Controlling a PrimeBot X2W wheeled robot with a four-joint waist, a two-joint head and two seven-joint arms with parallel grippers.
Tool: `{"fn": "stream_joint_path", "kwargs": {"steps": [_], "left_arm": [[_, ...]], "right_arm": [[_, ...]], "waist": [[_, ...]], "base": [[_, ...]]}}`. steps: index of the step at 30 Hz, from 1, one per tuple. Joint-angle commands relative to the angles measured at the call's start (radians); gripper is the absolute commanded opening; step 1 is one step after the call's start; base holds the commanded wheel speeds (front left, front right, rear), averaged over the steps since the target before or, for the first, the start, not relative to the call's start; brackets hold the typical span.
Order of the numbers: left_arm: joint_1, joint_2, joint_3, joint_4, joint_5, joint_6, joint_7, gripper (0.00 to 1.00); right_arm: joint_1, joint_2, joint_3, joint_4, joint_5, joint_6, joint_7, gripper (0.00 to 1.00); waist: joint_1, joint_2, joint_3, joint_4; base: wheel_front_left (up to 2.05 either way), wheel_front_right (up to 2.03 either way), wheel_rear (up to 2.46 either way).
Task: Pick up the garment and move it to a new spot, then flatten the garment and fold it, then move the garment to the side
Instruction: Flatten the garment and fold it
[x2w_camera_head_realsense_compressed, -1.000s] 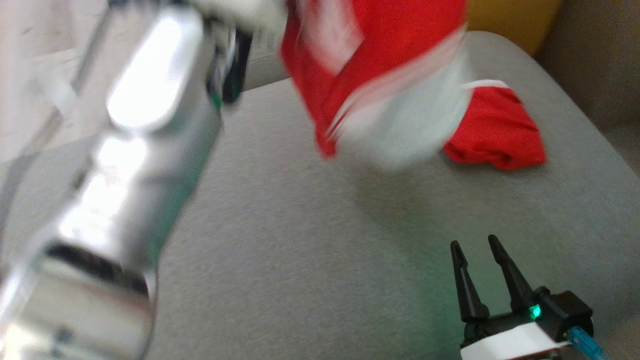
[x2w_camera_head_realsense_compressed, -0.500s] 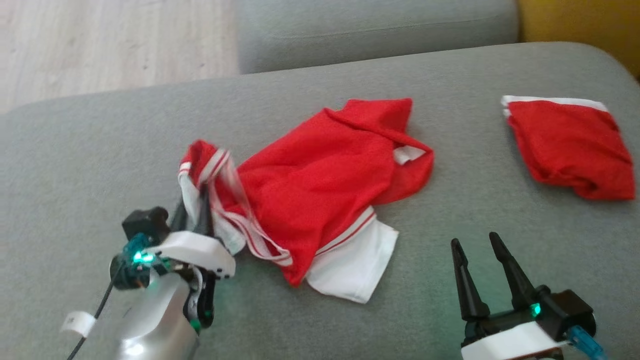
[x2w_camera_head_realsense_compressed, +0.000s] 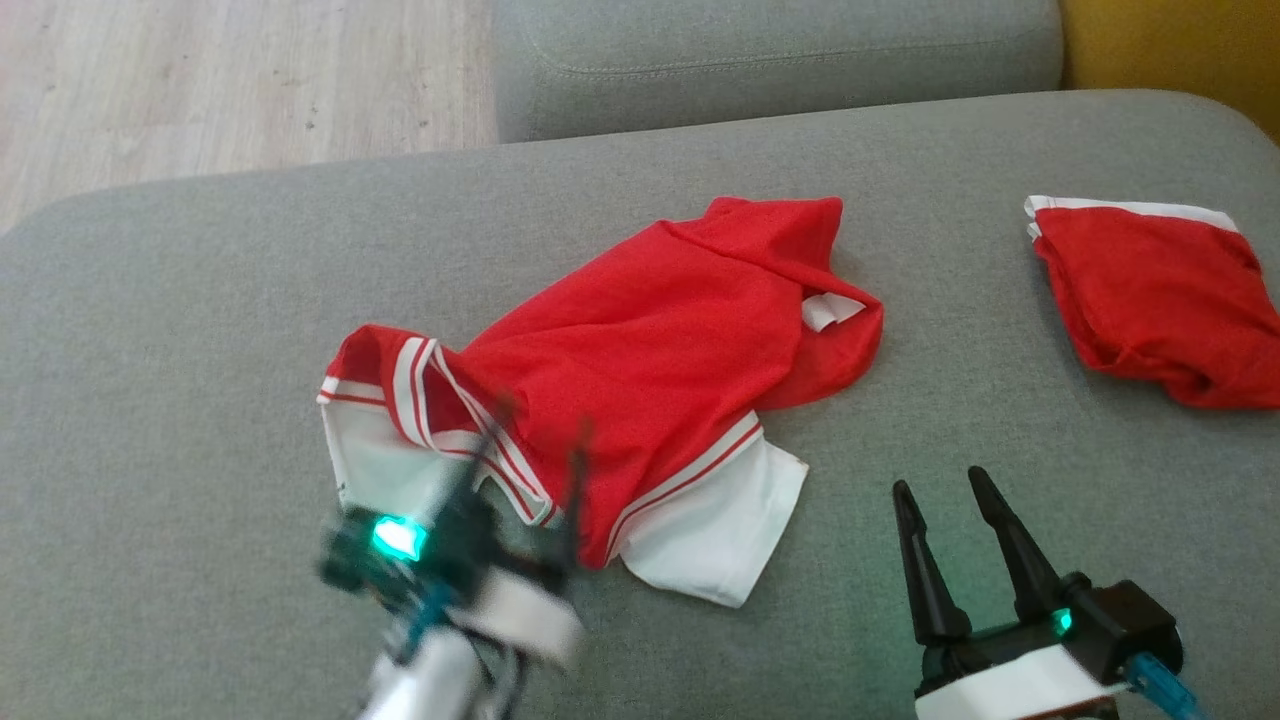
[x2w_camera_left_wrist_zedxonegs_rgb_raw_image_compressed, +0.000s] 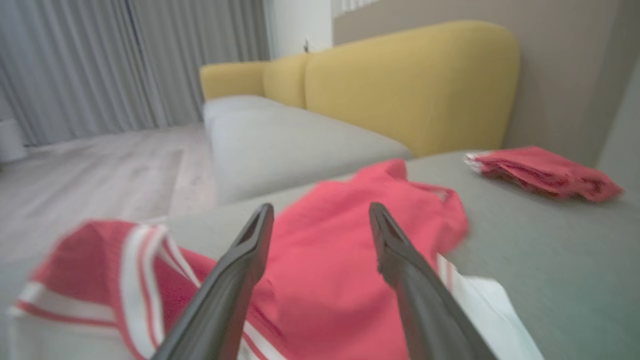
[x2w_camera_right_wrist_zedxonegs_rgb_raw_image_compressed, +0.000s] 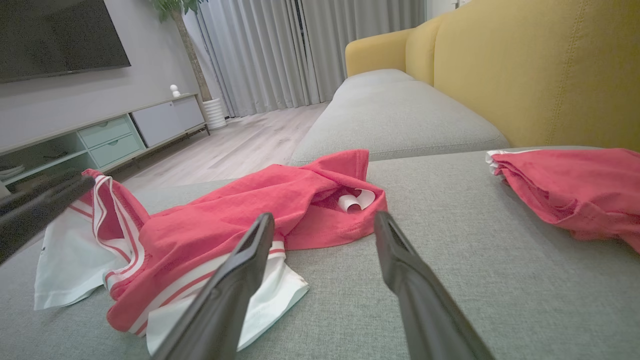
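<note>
- Lying crumpled in the middle of the grey sofa seat, the red garment is showing white panels and red-and-white stripes along its near edge.
- The left jaws are standing wide open at the garment's near left end and are gripping nothing. Their two dark fingers are pointing across the striped fold and the red cloth beyond it.
- That arm is looking blurred in the head view, so I am not managing to tell whether its fingertips are touching the fabric or hanging just above it.
- The right jaws are likewise standing open and empty. Their fingers are sitting near the front of the seat, to the right of the garment's white corner and apart from it.
- In the right wrist view, the white hem is lying just beyond the left finger, which is partly hiding it.
- A folded red cloth with a white edge is lying well apart from the garment at the seat's far right, near the yellow backrest.
</note>
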Motion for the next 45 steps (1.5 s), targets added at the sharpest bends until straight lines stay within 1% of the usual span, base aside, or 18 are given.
{"fn": "stream_joint_path", "kwargs": {"steps": [1,4,6,7,10,16,17,18,19,23,27,28,30,36,37,38,41,45], "left_arm": [[0.006,0.005,-0.014,-0.035,0.037,-0.020,-0.009,1.00],[0.035,-0.010,-0.092,-0.007,0.066,-0.072,-0.009,1.00],[0.034,-0.018,-0.130,0.054,0.083,-0.086,-0.004,1.00],[0.028,-0.023,-0.136,0.090,0.087,-0.080,0.008,1.00],[-0.007,-0.032,-0.129,0.192,0.107,-0.023,0.030,1.00],[-0.060,-0.045,-0.114,0.360,0.095,0.022,0.068,1.00],[-0.066,-0.046,-0.115,0.380,0.093,0.022,0.066,0.92],[-0.070,-0.048,-0.115,0.397,0.087,0.017,0.061,0.36],[-0.072,-0.050,-0.116,0.412,0.078,0.008,0.057,0.00],[-0.099,-0.058,-0.128,0.413,0.057,-0.034,0.024,0.00],[-0.165,-0.061,-0.153,0.344,0.062,-0.075,0.005,0.00],[-0.165,-0.061,-0.153,0.344,0.062,-0.075,0.005,0.00],[-0.219,-0.061,-0.168,0.305,0.075,-0.098,0.004,0.00],[-0.453,-0.037,-0.179,0.219,0.104,-0.174,0.064,0.00],[-0.544,-0.026,-0.173,0.203,0.107,-0.192,0.084,0.00],[-0.590,-0.022,-0.170,0.197,0.104,-0.201,0.095,0.00],[-0.720,-0.019,-0.146,0.191,0.071,-0.220,0.114,0.00],[-0.873,-0.005,-0.099,0.210,0.029,-0.227,0.126,0.00]], "right_arm": [[-0.012,-0.005,0.023,-0.030,-0.005,-0.001,-0.009,1.00],[-0.012,-0.005,0.026,-0.033,-0.005,-0.001,-0.009,1.00],[-0.018,-0.005,0.034,-0.033,-0.006,-0.001,-0.009,1.00],[-0.021,-0.005,0.037,-0.033,-0.006,-0.001,-0.009,1.00],[-0.030,-0.005,0.045,-0.034,-0.008,-0.001,-0.009,1.00],[-0.031,-0.005,0.040,-0.030,-0.014,-0.001,-0.009,1.00],[-0.030,-0.005,0.039,-0.029,-0.014,-0.001,-0.009,1.00],[-0.028,-0.005,0.038,-0.027,-0.015,-0.001,-0.009,1.00],[-0.026,-0.005,0.038,-0.025,-0.015,-0.001,-0.009,1.00],[-0.016,-0.005,0.042,-0.018,-0.017,-0.001,-0.009,1.00],[-0.015,-0.005,0.050,-0.020,-0.010,-0.001,-0.009,1.00],[-0.015,-0.005,0.050,-0.020,-0.010,-0.001,-0.009,1.00],[-0.018,-0.005,0.057,-0.019,-0.003,-0.001,-0.009,1.00],[-0.030,-0.005,0.084,-0.014,0.020,-0.001,-0.009,1.00],[-0.035,-0.005,0.090,-0.016,0.030,-0.001,-0.009,1.00],[-0.035,-0.005,0.091,-0.017,0.035,-0.001,-0.009,1.00],[-0.032,-0.005,0.091,-0.018,0.046,-0.001,-0.009,1.00],[-0.022,-0.005,0.088,-0.019,0.050,-0.001,-0.009,1.00]], "waist": [[0.0000,0.0000,0.002,-0.004],[0.0000,0.0000,0.009,-0.011],[0.0000,0.0000,0.017,-0.021],[0.0000,0.0000,0.020,-0.026],[0.0000,0.0000,0.030,-0.049],[0.0000,0.0000,0.034,-0.085],[0.0000,0.0000,0.030,-0.090],[0.0000,0.0000,0.026,-0.094],[0.0000,0.0000,0.020,-0.098],[0.0000,0.0000,-0.011,-0.108],[0.0000,0.0000,-0.039,-0.128],[0.0000,0.0000,-0.039,-0.128],[0.0000,0.0000,-0.048,-0.141],[0.0000,0.0000,-0.060,-0.194],[0.0000,0.0000,-0.060,-0.213],[0.0000,0.0000,-0.061,-0.222],[0.0000,0.0000,-0.067,-0.237],[0.0000,0.0000,-0.076,-0.238]], "base": [[0.00,0.00,0.00],[0.00,0.00,0.00],[0.00,0.00,0.00],[0.00,0.00,0.00],[0.00,0.00,0.00],[0.00,0.00,0.00],[0.00,0.00,0.00],[0.00,0.00,0.00],[0.00,0.00,0.00],[0.00,0.00,0.00],[0.00,0.00,0.00],[0.00,0.00,0.00],[0.00,0.00,0.00],[0.00,0.00,0.00],[0.00,0.00,0.00],[0.00,0.00,0.00],[0.00,0.00,0.00],[0.00,0.00,0.00]]}}
